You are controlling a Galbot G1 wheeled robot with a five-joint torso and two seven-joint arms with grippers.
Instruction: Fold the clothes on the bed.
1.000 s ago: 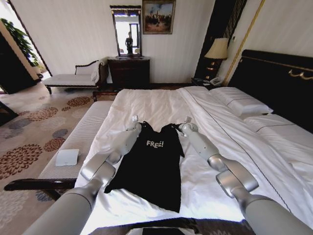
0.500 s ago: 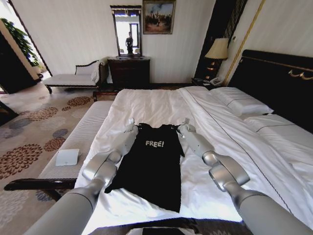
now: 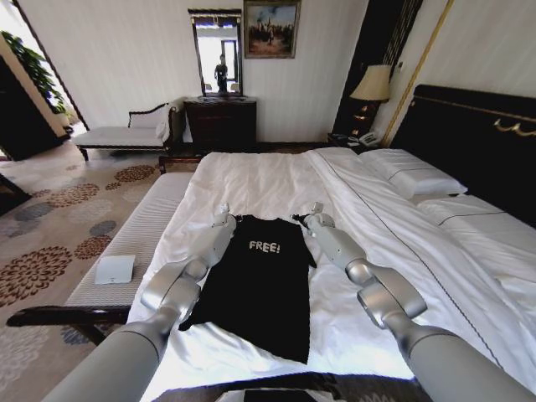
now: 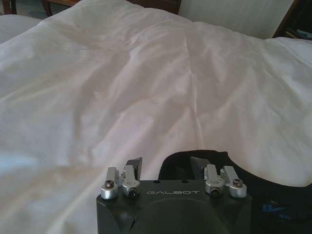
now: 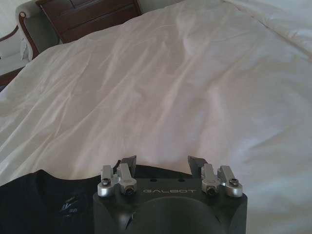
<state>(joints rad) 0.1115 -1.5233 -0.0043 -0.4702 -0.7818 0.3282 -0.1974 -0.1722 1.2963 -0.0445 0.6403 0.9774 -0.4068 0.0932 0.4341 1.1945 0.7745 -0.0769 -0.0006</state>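
A: Surface and room, head view. What does the bed (image 3: 276,180) carry?

B: White bedding, a dark headboard (image 3: 481,138) on the robot's right, and pillows (image 3: 410,176) below it. A pale upholstered bench (image 3: 138,234) runs along the bed's left edge, with a small white pad (image 3: 115,269) lying on it. The floor is patterned carpet (image 3: 59,226). Against the far wall stand a dark dresser (image 3: 220,123) under a mirror (image 3: 217,52), a framed painting (image 3: 271,28), a chaise (image 3: 126,134) and a lamp (image 3: 373,84).

A: Where is the black T-shirt (image 3: 260,280)?

B: Spread flat on the duvet (image 4: 146,87), "FREE!" lettering up, collar toward the far wall, hem toward the robot.

A: Containers?

B: The dresser is the only one visible; its drawers are closed, so I cannot tell the contents.

A: Left gripper (image 3: 222,209)?

B: At the shirt's left shoulder. In the left wrist view the left gripper (image 4: 166,165) has its fingers apart, low over the collar edge, with cloth lying between them; they are not pinched on it.

A: Right gripper (image 3: 315,208)?

B: At the shirt's right shoulder. In the right wrist view the right gripper (image 5: 162,162) likewise has its fingers spread over the shirt's black edge, not clamped on the fabric.
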